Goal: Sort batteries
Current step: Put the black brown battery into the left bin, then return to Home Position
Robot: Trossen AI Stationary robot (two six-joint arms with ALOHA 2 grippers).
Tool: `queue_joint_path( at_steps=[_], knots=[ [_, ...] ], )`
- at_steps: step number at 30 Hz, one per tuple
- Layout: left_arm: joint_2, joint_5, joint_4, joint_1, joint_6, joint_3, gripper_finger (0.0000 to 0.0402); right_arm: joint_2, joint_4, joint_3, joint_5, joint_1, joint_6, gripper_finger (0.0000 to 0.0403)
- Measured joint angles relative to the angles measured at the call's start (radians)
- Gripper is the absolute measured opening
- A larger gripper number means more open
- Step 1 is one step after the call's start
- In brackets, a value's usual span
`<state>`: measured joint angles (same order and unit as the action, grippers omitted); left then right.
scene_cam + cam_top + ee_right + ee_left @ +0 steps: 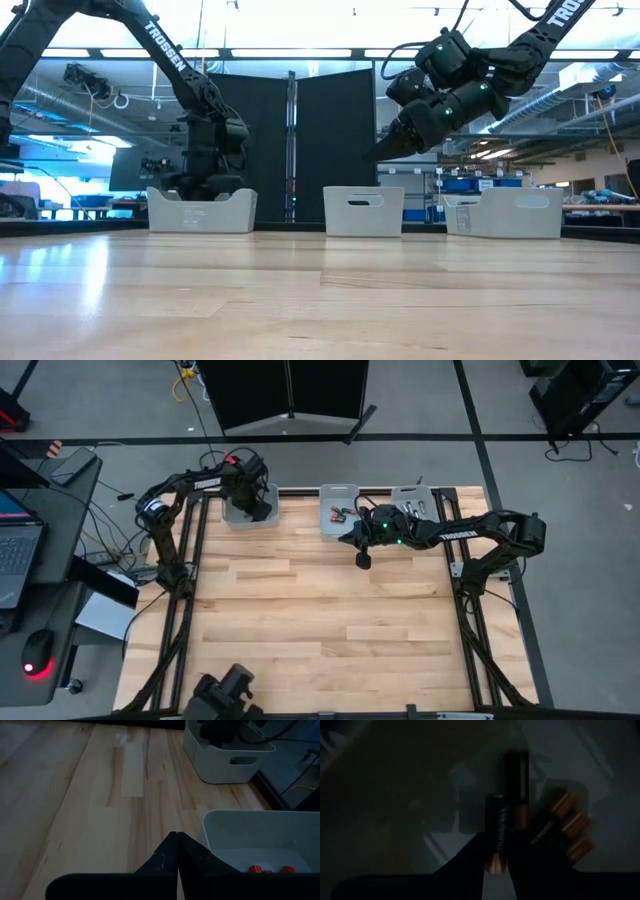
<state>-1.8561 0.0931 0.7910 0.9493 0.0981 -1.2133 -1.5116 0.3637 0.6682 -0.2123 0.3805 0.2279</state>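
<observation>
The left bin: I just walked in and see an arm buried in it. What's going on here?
The left end effector is down inside the left bin, with a black, copper-ended battery between its fingers and more batteries beside it. The right end effector, shut and empty, hovers by the middle bin.

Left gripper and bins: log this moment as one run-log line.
left gripper: inside left bin, battery between fingers | right gripper: shut, empty, raised beside middle bin | table: bare wood
</observation>
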Motion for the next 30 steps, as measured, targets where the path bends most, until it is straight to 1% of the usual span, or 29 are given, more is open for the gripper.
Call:
queue_joint_path(
  at_steps=[4,9,14,21,23,26,30],
  knots=[
    [-0.006,-0.002,0.025,-0.002,-0.032,0.001,0.0093,0.0,0.0,0.0,0.0,0.0,0.0,0.0013],
    [0.023,0.015,0.004,-0.027,-0.043,0.002,0.0092,0.0,0.001,0.0,0.0,0.0,-0.013,0.0015],
    [0.063,0.033,-0.012,-0.033,-0.043,0.002,0.0092,0.0,0.002,0.0,0.0,0.0,-0.02,0.0014],
    [0.139,0.04,-0.014,-0.035,-0.066,0.002,0.0112,0.0,0.002,0.0,0.001,0.0,-0.019,0.0019],
    [0.174,0.041,-0.017,-0.047,-0.076,0.002,0.0115,0.0,0.006,0.0,0.023,0.0,-0.021,0.0018],
    [0.263,0.036,-0.102,-0.083,-0.077,0.057,0.0116,0.0,0.009,0.0,0.065,0.002,-0.018,0.0015],
    [0.399,0.025,-0.361,-0.165,-0.064,0.22,0.0115,0.0,0.009,0.0,0.067,0.006,-0.011,0.0014]
  ],
)
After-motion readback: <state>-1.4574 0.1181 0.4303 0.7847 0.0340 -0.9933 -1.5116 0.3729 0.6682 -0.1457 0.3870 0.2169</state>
